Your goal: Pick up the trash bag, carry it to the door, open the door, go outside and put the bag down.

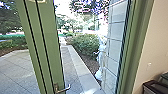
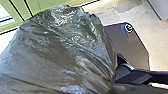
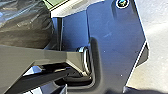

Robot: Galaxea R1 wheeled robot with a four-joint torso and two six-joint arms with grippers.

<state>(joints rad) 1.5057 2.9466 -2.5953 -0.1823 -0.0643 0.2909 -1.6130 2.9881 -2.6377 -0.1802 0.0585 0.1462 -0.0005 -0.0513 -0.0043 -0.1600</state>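
Note:
In the head view the green-framed door stands ajar, its lever handle low on the upright. Outdoor paving shows between the door's edge and the green jamb on the right. The dark, shiny trash bag is large and close in the left wrist view, its folds drawing together beside the robot's jointed bar. Part of the same trash bag appears in the right wrist view, beyond another grey bar. How either gripper stands is hidden.
Outside, a pale kerb runs beside paving and a bush. A pale figure, perhaps a person, is near the light tiled surface. Indoors, a dark-rimmed bin stands at lower right by the beige wall.

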